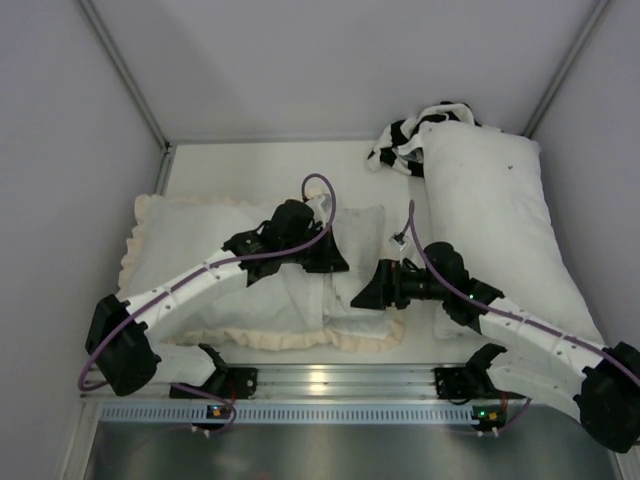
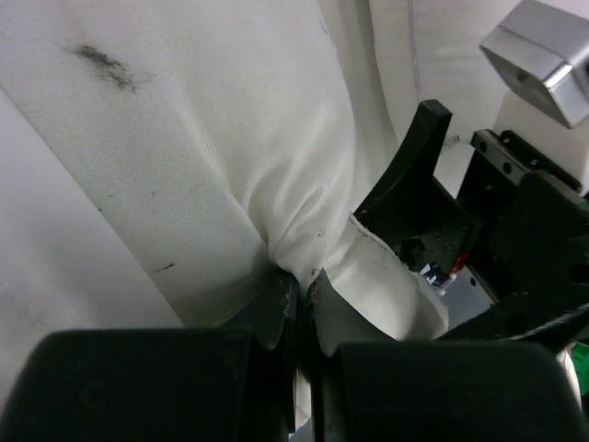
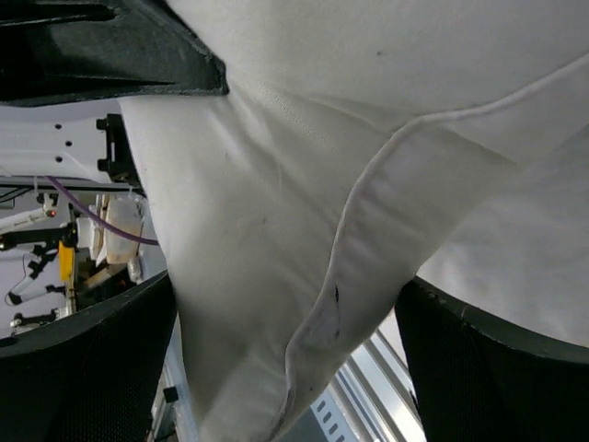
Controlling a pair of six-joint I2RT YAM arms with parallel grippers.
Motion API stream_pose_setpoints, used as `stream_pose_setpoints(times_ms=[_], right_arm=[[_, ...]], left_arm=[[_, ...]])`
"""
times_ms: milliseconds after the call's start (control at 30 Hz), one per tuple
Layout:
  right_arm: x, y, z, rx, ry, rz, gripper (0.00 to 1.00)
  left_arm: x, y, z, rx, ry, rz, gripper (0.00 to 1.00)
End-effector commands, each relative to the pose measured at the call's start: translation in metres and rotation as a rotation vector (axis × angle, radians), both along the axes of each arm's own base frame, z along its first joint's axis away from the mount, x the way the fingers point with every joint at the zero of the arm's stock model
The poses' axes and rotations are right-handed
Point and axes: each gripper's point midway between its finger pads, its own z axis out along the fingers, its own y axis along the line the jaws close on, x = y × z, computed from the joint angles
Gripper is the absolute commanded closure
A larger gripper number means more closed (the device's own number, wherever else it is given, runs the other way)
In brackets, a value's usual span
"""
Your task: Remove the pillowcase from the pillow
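- White table [image 1: 260, 165]: carries all items.
- Long plain white fabric pillow [image 1: 490, 220]: reference landmark, not a task item.
- Frilled cream-white fabric pillowcase [image 1: 200, 270]: lies flat just left of the long pillow, cream face up. The task pillow cannot be told apart and is judged to be inside. Expect light, limp cloth that bunches and slips. It is not fragile, but the plump filling will drag. Take hold at the hemmed opening nearest the long pillow, not at the frill.
- Left pincer [image 2: 299, 285]: pressed together, pinching a pillowcase fold at the end facing the long pillow. Whether an inner layer is caught cannot be told.
- Right pincer [image 3: 281, 313]: spread, with hemmed cloth hanging between its fingers, nearer the long pillow.
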Motion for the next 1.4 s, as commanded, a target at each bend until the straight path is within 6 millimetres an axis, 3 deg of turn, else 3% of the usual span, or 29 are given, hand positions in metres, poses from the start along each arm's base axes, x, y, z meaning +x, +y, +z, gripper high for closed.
stream_pose_setpoints(times_ms=[0, 133, 167, 200, 233, 267, 300, 333, 433, 567, 633, 867, 1033, 1100, 1133, 1200, 1233, 1300, 1367], right_arm=[[0.020, 0.024, 0.027, 0.071, -0.114, -0.019, 0.11], [0.032, 0.028, 0.007, 0.036, -0.105, -0.054, 0.17], [0.034, 0.030, 0.004, 0.036, -0.107, -0.059, 0.23], [0.036, 0.031, 0.004, 0.042, -0.109, -0.062, 0.29], [0.037, 0.032, 0.002, 0.046, -0.100, -0.064, 0.37], [0.038, 0.034, 0.001, 0.053, -0.099, -0.060, 0.62], [0.038, 0.035, -0.001, 0.054, -0.088, -0.060, 0.75], [0.039, 0.036, -0.001, 0.057, -0.086, -0.061, 0.96], [0.038, 0.036, -0.001, 0.059, -0.085, -0.059, 1.00], [0.031, 0.033, -0.001, 0.066, -0.072, -0.048, 1.00], [0.025, 0.033, 0.003, 0.082, -0.072, -0.043, 1.00], [0.014, 0.026, 0.012, 0.079, -0.088, -0.047, 1.00], [0.004, 0.024, 0.035, 0.109, -0.128, -0.038, 1.00], [0.003, 0.023, 0.043, 0.116, -0.148, -0.037, 1.00], [0.004, 0.022, 0.043, 0.112, -0.152, -0.046, 1.00], [0.004, 0.018, 0.047, 0.103, -0.164, -0.060, 1.00], [0.007, 0.016, 0.048, 0.097, -0.173, -0.081, 1.00], [0.008, 0.011, 0.053, 0.089, -0.185, -0.105, 1.00], [0.012, 0.007, 0.061, 0.084, -0.213, -0.133, 1.00]], left_arm=[[-0.002, -0.019, 0.043, -0.139, -0.079, -0.066, 1.00], [-0.013, -0.008, 0.042, -0.148, -0.081, -0.057, 1.00], [-0.018, -0.003, 0.048, -0.159, -0.090, -0.054, 0.98], [-0.022, 0.001, 0.043, -0.152, -0.082, -0.052, 0.94], [-0.024, 0.005, 0.044, -0.147, -0.085, -0.046, 0.80], [-0.029, 0.013, 0.045, -0.133, -0.080, -0.037, 0.69], [-0.031, 0.019, 0.043, -0.118, -0.079, -0.023, 0.49], [-0.032, 0.028, 0.049, -0.110, -0.100, 0.007, 0.40], [-0.038, 0.049, 0.048, -0.053, -0.111, 0.044, 0.20], [-0.040, 0.075, 0.055, -0.009, -0.153, 0.118, 0.17], [-0.042, 0.081, 0.050, 0.023, -0.136, 0.134, 0.16], [-0.029, 0.096, 0.016, 0.171, -0.087, 0.226, 0.17], [-0.027, 0.094, -0.010, 0.236, -0.028, 0.231, 0.22], [-0.025, 0.096, -0.011, 0.247, -0.034, 0.241, 0.32], [-0.023, 0.098, -0.011, 0.253, -0.044, 0.250, 0.50], [-0.023, 0.101, -0.010, 0.256, -0.059, 0.255, 0.73], [-0.022, 0.105, -0.006, 0.252, -0.075, 0.267, 0.92], [-0.025, 0.110, -0.003, 0.246, -0.089, 0.281, 1.00], [-0.025, 0.120, -0.006, 0.264, -0.093, 0.314, 1.00]])
